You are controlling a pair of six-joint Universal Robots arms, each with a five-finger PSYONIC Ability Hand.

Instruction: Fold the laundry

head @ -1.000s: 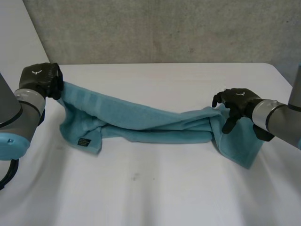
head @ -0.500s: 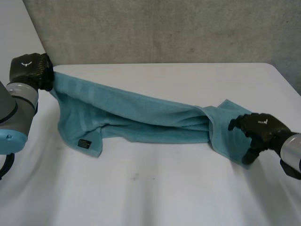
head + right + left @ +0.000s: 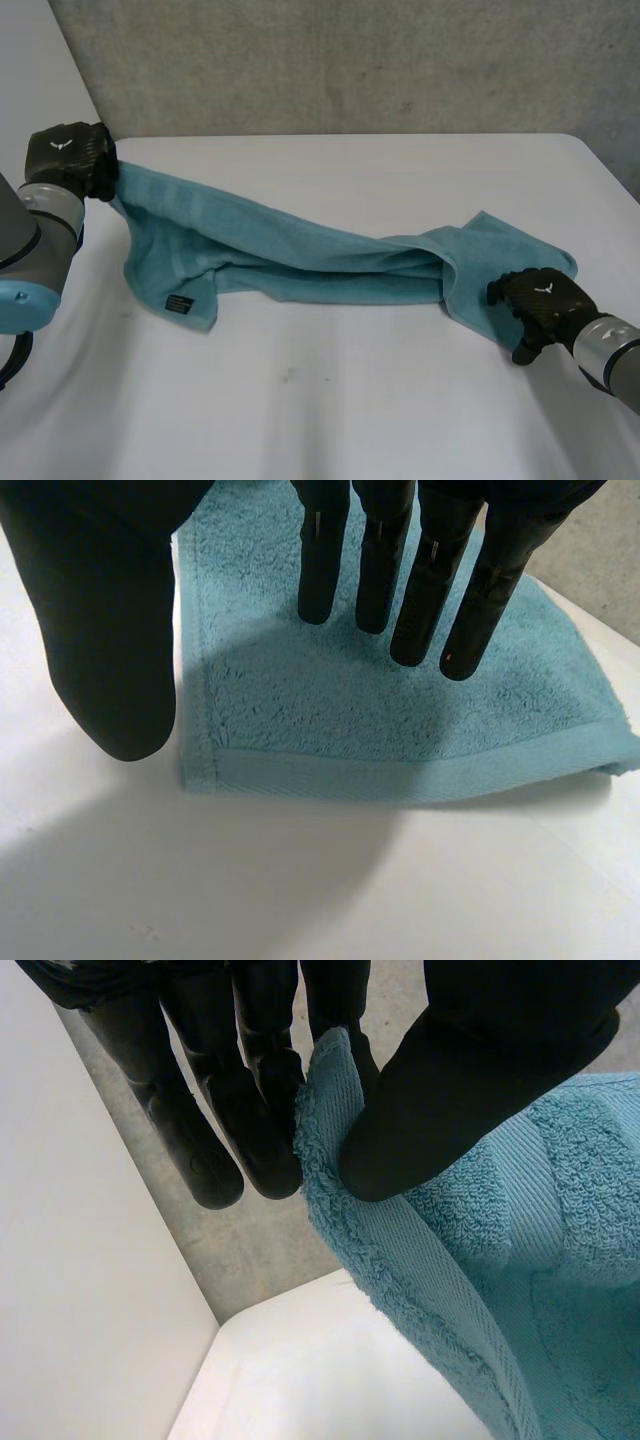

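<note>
A teal towel [image 3: 300,250] lies stretched and bunched across the white table [image 3: 330,400]. Its left end is lifted: my left hand [image 3: 68,158] is shut on that corner, and in the left wrist view the thumb [image 3: 460,1080] pinches the towel's hem [image 3: 330,1130] against the fingers. My right hand [image 3: 540,305] hovers at the towel's near right corner. Seen from the right wrist, its fingers [image 3: 420,570] are straight over the towel corner [image 3: 400,720], with the thumb [image 3: 100,630] apart beside the edge, holding nothing.
A small black label [image 3: 179,303] marks the towel's near left edge. A grey wall [image 3: 350,60] runs behind the table. The table's left edge [image 3: 95,140] lies close to my left hand.
My left hand has lifted the towel's left corner up and outward. My right hand let go of the right end and moved nearer, down to the near right corner, where the towel now lies spread.
</note>
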